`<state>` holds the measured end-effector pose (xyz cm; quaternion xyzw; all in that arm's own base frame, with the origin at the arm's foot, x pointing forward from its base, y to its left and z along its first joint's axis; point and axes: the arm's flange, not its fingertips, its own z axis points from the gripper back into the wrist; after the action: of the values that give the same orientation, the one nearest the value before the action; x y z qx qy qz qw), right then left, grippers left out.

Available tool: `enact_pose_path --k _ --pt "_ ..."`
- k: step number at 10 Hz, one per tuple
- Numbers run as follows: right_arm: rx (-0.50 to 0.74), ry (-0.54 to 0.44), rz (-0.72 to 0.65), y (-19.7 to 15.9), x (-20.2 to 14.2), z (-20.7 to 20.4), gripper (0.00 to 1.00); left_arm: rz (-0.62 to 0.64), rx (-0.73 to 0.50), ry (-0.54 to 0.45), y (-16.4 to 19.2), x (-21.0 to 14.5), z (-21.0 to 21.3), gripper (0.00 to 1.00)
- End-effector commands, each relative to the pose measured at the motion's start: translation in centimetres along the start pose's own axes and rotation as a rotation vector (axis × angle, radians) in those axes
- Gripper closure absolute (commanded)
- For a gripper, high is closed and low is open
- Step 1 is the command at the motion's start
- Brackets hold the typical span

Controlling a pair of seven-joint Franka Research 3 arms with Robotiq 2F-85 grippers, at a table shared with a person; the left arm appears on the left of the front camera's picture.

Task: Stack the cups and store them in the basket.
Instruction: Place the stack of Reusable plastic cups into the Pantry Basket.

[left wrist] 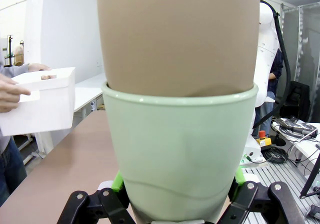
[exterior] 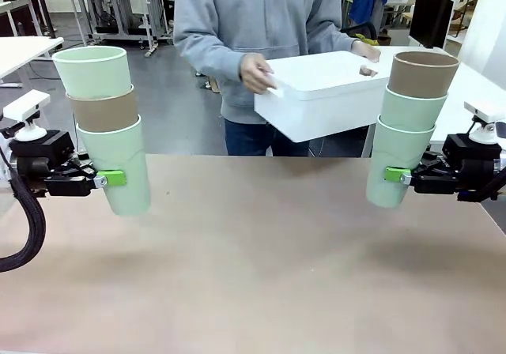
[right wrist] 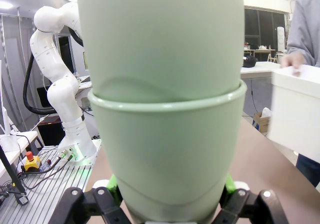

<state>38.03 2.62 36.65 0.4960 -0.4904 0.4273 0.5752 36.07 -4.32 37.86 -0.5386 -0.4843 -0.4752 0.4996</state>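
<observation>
While the left gripper [exterior: 117, 182] and the right gripper [exterior: 393, 176] both hang above the table [exterior: 253, 267], each is closed firmly on the lowest cup of its own stack. The green pads [exterior: 113, 178] press the mint wall from opposite sides, and both wrist views show the jaws wrapped around that cup's lower part.

The left stack [exterior: 107, 125] reads, from the fingers upward, mint, tan, mint. The right stack [exterior: 415, 121] reads mint, mint, tan. Each stack has its long axis close to upright and its mouth up. Each leans slightly, with the foot toward the table's middle and the rim toward its own arm's side. Neither foot touches the table.

Further out, the basket [exterior: 324, 93] is held in the air past the far edge by the person's two hands, one [exterior: 257, 73] at each short end. It lies forward of both grippers and between them, off-centre toward the robot's right.

The right stack therefore appears to be the nearer load, though the front view gives little depth, so this is uncertain. Judged from this layout, storing the cups calls for an inward and forward carry, with each stack kept upright so that its foot enters the basket first.
</observation>
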Motion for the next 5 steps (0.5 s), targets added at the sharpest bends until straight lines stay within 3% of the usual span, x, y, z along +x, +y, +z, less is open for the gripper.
enact_pose_path --k 1,5 --pt "-0.005 -0.008 0.014 -0.06 0.23 -0.17 0.16 -0.011 -0.007 -0.007 -0.10 0.37 -0.09 0.13" --pt "-0.005 -0.008 0.014 -0.06 0.23 -0.17 0.16 -0.011 -0.007 -0.007 -0.10 0.37 -0.09 0.13"
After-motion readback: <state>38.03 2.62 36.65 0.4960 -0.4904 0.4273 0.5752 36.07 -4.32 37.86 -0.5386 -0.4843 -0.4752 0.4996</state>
